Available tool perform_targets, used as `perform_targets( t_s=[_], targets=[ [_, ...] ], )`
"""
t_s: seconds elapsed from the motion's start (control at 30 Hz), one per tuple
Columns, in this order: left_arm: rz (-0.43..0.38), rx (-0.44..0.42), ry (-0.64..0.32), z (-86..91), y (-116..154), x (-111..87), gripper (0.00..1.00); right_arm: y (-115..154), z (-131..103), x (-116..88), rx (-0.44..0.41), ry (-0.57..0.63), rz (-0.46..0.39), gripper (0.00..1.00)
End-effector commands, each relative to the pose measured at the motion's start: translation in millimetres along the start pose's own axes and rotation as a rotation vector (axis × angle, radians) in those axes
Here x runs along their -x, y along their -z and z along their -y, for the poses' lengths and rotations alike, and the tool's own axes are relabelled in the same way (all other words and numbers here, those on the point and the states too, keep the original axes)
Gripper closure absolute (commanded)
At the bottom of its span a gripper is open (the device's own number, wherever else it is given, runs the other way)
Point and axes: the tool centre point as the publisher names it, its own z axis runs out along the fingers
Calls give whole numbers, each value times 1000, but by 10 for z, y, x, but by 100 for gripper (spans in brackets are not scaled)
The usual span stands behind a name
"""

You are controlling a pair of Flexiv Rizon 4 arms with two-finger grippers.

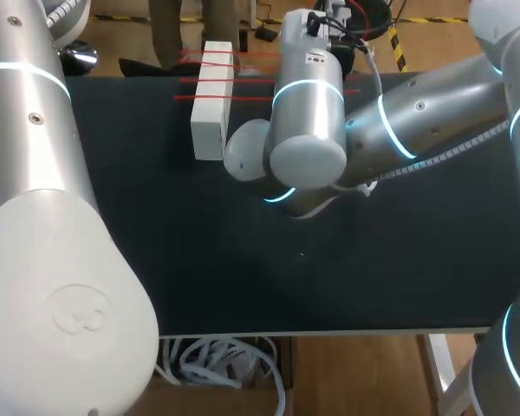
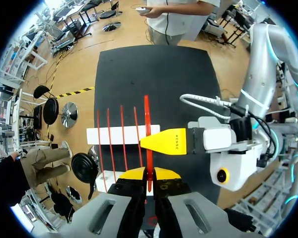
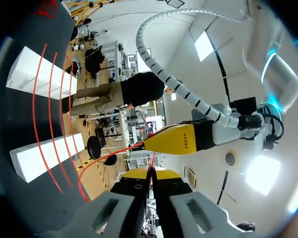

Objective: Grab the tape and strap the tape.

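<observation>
Pinching the red tape (image 2: 147, 129) in the left tool (image 2: 144, 174), fingers narrow with only the strand between them; running ahead over two white blocks (image 2: 121, 135) on the black tabletop (image 2: 159, 69), beside several thinner red strands strung across the same blocks. Nipping a thin tape strand in the right tool (image 3: 150, 173) likewise, fingers close together; facing the left tool, tips near each other.

Matt black table (image 1: 243, 277), matt white block (image 1: 211, 117), smooth red tape (image 2: 147, 114).
</observation>
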Motion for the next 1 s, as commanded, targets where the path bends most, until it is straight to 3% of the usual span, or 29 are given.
perform_targets(
  t_s=[0.03,0.87,0.9,0.93,1.0],
  targets=[
    [-5,6,1,25,18,15,100,-4,-15,26,3,4,-7,100],
    [-5,6,1,25,18,15,100,-18,-36,-5,14,-13,-16,100],
    [-5,6,1,25,18,15,100,-19,-32,-3,14,-15,-17,96],
    [-5,6,1,25,18,15,100,-21,-28,1,15,-16,-17,80],
    [-5,6,1,25,18,15,100,-23,-21,8,14,-17,-15,69]
  ],
)
